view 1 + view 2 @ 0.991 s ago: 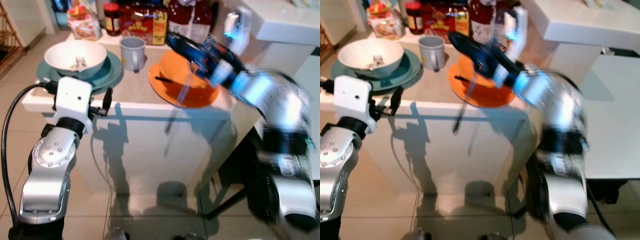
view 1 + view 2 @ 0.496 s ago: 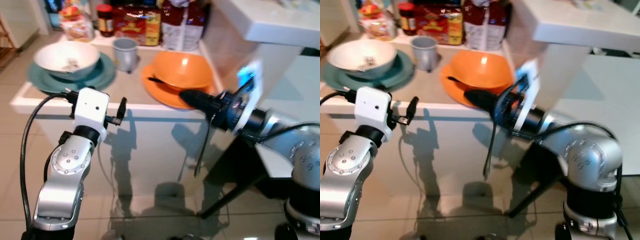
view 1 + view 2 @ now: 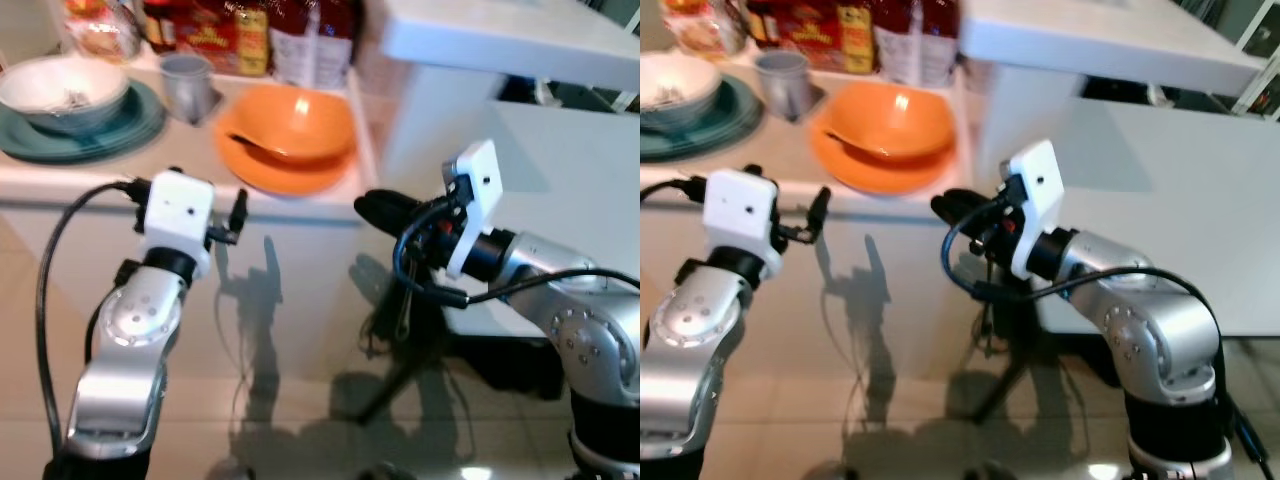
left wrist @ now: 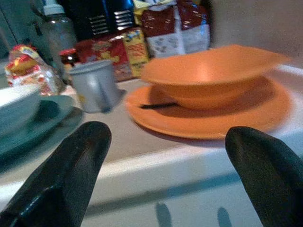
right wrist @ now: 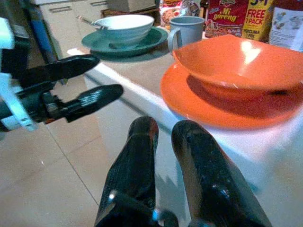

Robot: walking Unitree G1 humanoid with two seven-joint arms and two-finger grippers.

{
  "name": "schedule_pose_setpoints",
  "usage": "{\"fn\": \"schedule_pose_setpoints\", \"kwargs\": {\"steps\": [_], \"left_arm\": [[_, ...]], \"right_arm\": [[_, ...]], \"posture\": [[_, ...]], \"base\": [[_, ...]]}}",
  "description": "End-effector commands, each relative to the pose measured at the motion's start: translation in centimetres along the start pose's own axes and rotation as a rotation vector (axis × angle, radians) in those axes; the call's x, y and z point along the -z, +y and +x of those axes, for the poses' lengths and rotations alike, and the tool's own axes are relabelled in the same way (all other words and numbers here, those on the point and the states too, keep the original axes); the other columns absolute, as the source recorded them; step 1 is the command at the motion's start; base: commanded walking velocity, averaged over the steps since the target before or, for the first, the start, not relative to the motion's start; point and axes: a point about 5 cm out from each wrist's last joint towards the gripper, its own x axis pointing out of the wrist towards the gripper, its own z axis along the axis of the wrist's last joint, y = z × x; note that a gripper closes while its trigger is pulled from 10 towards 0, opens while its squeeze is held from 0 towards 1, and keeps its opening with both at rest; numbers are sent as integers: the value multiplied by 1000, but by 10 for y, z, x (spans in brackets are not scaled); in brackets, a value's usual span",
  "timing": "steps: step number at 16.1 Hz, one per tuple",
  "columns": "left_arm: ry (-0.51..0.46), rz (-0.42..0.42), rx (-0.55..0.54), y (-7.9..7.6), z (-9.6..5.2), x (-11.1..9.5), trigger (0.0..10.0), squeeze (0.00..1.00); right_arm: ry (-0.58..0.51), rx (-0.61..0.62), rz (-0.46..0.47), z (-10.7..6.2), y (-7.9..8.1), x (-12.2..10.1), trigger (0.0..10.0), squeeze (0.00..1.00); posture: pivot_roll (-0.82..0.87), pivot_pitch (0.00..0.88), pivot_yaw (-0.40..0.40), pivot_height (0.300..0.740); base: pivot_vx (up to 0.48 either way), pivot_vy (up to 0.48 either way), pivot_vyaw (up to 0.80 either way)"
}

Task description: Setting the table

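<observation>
Along the far side of the scene runs a white counter (image 3: 300, 200) that carries the table things, with a row of red food packets (image 3: 215, 30) standing along its back edge. Nearest its front edge sits a flat round orange plate (image 3: 290, 175) bearing a wide orange bowl (image 3: 295, 120), and a dark utensil (image 3: 245, 143) rests across the plate's rim, its end tucked under the bowl. Further along to the robot's left lies a round teal plate (image 3: 75, 110) holding a white bowl (image 3: 60, 85) with a metal fork (image 3: 72, 97) lying inside it. Between the two settings stands a grey mug (image 3: 187, 85), close beside the orange plate. Below the counter's edge the silver left arm is raised, and the left tool (image 4: 165, 184) faces the orange setting with its two black fingers spread wide and nothing between them. Right of it, in front of the counter's corner, the right tool (image 5: 163, 156) points toward the left arm; its fingers lie nearly together, and a thin dark utensil is gripped between them.
</observation>
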Motion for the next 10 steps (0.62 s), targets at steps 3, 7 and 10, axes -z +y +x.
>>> {"fn": "schedule_pose_setpoints", "kwargs": {"steps": [3, 7, 10], "left_arm": [[-22, 7, 31, -9, 0, -5, 10000, 0], [-21, 23, 47, -16, 8, -4, 10000, 0], [-23, 24, 47, -16, 16, -6, 10000, 0]], "right_arm": [[1, 44, -36, -6, -5, 2, 10000, 0], [-65, 346, -1, -14, -31, 19, 10000, 0], [-93, 559, 54, -30, -47, 39, 10000, 0]], "posture": [[16, 62, -85, 740], [-1, 42, -46, 740], [-12, 38, -24, 740]], "base": [[0, -480, 0], [0, -480, 0], [0, -480, 0]]}}
